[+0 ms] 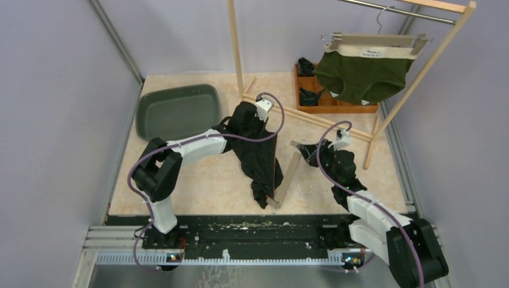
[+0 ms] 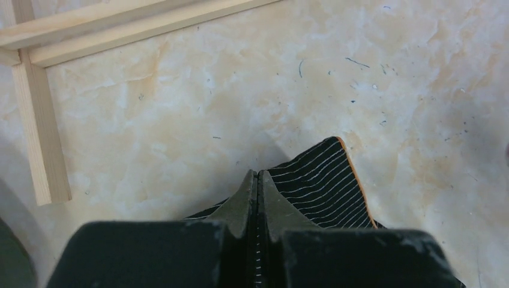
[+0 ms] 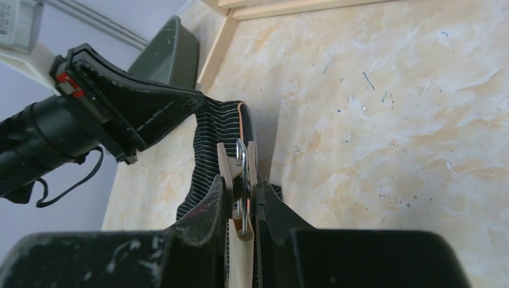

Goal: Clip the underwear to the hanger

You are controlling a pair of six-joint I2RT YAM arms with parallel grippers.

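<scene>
1. The left gripper point(image 2: 257, 180) has its fingers pressed together on a fold of the underwear point(image 2: 321, 180), a black garment with thin white stripes and an orange-trimmed edge. It holds the fold above the table point(image 1: 198, 186).
2. The right gripper point(image 3: 243, 195) is clamped on the clip point(image 3: 240, 159), a wooden peg with a metal spring at one end of the hanger point(image 1: 287, 175). The hanger's wooden bar slants down towards the near edge of the table.
3. In the right wrist view, the orange-trimmed edge sits right beside the clip. It is not possible to tell whether any cloth is inside the clip's mouth.
4. In the overhead view, the rest of the garment hangs from the left gripper and drapes onto the table, with its lower end near the low end of the bar.
5. The step in hand looks like feeding the trimmed edge into the clip.
6. To do it well, the left gripper would probably need to keep the edge flat and taut, not bunched. The edge should go deep into the clip's mouth, and the left gripper should let go only once the clip bites.
7. One risk is that only the thin trim gets caught and slips out.
8. Further out, a green tray point(image 1: 177, 111) sits at the far left, and a wooden rack point(image 1: 420, 72) stands at the back right.
</scene>
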